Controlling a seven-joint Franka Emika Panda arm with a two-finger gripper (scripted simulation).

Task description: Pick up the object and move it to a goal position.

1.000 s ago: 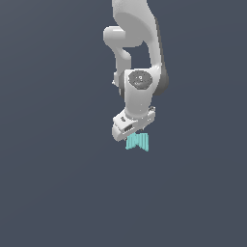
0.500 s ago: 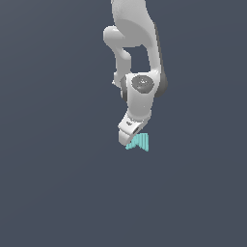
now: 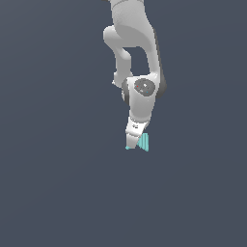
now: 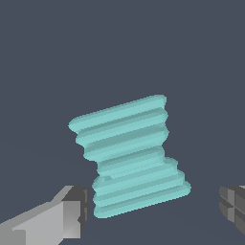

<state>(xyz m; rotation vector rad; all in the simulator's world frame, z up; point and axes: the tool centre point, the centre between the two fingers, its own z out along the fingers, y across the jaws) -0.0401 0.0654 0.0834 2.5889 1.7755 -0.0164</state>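
- Below the arm's wrist, in the exterior view, the gripper [image 3: 133, 143] points down at the teal object [image 3: 143, 142]. The object shows at the gripper's tip, partly hidden behind it, with most of its ribbed body on the exterior view's right of the gripper.
- From this view it cannot be told whether the object is already lifted or resting on the plain dark ground, nor whether the fingers touch it. No goal marker is visible.
- Around the object, in the wrist view, the two fingertips stand wide apart: one finger [image 4: 64, 217] sits just beside the object's lower flared end, the other finger [image 4: 234, 206] is well clear of it on the opposite side. The jaws are spread and grip nothing.
- The object [image 4: 129, 155] lies between the fingers, but skewed relative to the line joining them and nearer to one finger.
- Judgement: the step in hand is the approach to the grasp. To do it well, centre the gripper over the object's narrow waist, turn the wrist so the pads meet the object squarely, then descend and close. Closing off-centre risks pushing the piece aside or twisting it.
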